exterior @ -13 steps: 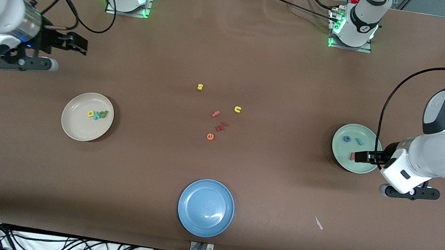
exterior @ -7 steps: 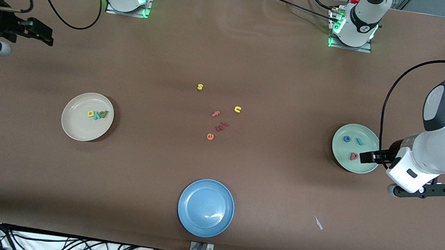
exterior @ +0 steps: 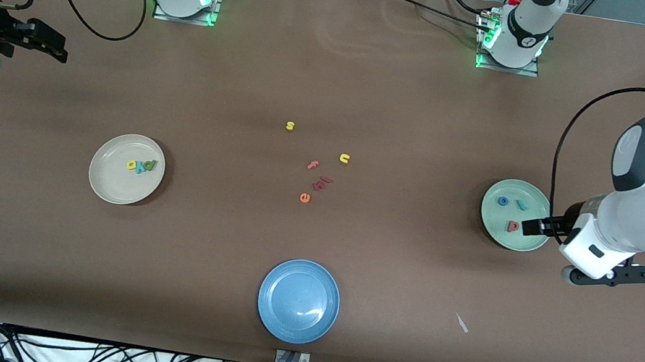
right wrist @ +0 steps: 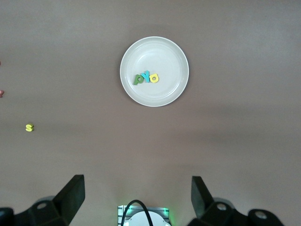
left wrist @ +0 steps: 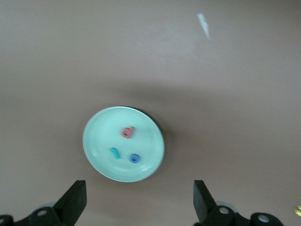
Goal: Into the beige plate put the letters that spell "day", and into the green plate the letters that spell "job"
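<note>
Brown cloth covers the whole table point(exterior: 384, 276), and on it the beige plate point(exterior: 110, 187), toward the right arm's end, holds the green "d" point(exterior: 151, 164), the teal "y" point(exterior: 141, 168) and the yellow "a" point(exterior: 131, 165) touching in a row, while the green plate point(exterior: 493, 234), toward the left arm's end, holds the blue "o" point(exterior: 503, 200), the teal "j" point(exterior: 521, 205) and the red-pink "b" point(exterior: 513, 227), a little apart from each other. Both words are in their plates, so I judge the task finished, and the yellow "s" point(exterior: 290, 125), the yellow "n" point(exterior: 344, 158), the reddish "f" point(exterior: 313, 165) and the orange "e" point(exterior: 304, 198) rightly lie on the cloth between the plates, with the blue plate point(exterior: 279, 318) bare. The left gripper point(exterior: 531, 227) hangs over the green plate's edge with jaws wide apart and holding nothing, and the right gripper point(exterior: 59, 50) waits with empty, spread jaws over bare cloth near its end of the table.
</note>
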You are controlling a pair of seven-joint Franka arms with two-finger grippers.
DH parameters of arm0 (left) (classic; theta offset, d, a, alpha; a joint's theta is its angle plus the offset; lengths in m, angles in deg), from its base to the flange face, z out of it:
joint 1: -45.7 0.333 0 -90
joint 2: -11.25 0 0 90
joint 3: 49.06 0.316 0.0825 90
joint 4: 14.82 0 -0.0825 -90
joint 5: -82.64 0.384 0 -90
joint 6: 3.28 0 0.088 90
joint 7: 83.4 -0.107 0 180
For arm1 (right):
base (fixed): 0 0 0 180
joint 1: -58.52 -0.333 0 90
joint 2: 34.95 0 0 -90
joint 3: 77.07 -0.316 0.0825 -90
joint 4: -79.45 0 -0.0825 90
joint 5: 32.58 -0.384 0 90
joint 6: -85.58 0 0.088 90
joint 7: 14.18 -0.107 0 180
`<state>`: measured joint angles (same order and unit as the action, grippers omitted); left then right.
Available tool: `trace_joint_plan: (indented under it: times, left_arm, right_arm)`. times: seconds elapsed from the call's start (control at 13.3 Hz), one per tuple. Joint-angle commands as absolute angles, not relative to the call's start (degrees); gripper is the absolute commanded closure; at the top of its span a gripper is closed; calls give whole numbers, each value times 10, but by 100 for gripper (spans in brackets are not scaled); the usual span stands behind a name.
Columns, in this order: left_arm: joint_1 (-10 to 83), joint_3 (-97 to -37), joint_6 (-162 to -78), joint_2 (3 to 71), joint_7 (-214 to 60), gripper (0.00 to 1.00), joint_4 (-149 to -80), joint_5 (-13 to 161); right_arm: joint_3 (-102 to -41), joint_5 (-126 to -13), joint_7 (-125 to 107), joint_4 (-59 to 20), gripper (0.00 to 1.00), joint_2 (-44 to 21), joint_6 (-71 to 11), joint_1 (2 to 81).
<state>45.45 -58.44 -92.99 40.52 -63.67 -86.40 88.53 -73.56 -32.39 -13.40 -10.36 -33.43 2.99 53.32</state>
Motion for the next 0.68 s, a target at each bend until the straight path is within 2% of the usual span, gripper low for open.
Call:
trace_joint_plan:
  times: [0.0,0.6]
  left_arm:
    - [411,-525,-935,379,-649,0,-881,861]
    - [436,-542,-924,378,-647,0,-883,842]
  right_arm:
    - [-745,-317,-130,-99,0,-330,28,541]
    - [-745,-319,-130,-83,0,-317,26,545]
